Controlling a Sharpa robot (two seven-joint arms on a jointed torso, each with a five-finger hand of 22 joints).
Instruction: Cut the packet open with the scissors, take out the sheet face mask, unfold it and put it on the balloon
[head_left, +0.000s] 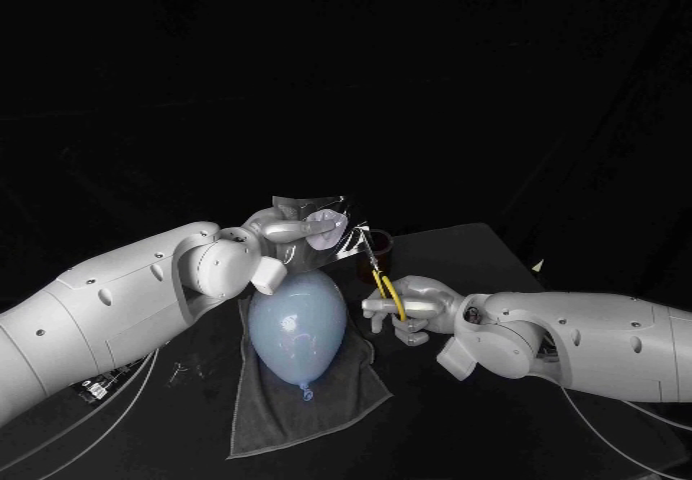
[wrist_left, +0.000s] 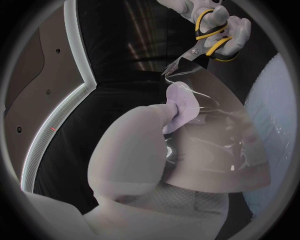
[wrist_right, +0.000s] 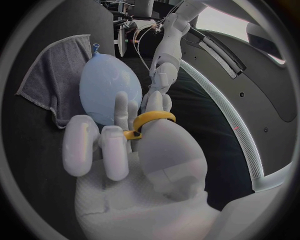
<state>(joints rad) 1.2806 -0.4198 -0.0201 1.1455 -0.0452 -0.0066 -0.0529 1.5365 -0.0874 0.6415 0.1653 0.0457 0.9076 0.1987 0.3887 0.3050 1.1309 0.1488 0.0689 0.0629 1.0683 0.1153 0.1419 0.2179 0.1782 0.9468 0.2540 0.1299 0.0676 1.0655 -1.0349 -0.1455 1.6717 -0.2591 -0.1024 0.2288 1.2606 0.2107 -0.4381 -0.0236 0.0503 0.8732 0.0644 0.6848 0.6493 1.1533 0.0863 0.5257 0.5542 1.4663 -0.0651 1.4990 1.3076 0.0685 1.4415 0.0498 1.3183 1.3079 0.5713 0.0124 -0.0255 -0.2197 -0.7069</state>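
Reaches in closest to the lens with the white left arm, entering from the left side. Pinches the packet in the fingers of the left hand and holds it up off the dark surface, just beyond the far end of the balloon. In the left wrist view, presses a pale fingertip flat against the shiny, see-through face of the packet.

Comes in from the right with the right arm. Grasps the scissors in the right hand, fingers wrapped through and around the yellow handles. Points the blades up and away from the robot, toward the packet. Brings the blade tips right to the packet's upper edge, as seen from the left wrist, where the scissors sit in the right hand above the packet. Cannot tell whether the blades are biting into the edge or only touching it. From the right wrist, shows a yellow handle loop circling a finger of the right hand.

Leaves the pale blue balloon lying lengthwise on a grey towel, knot end toward the robot, between the two arms and just beside the right hand.
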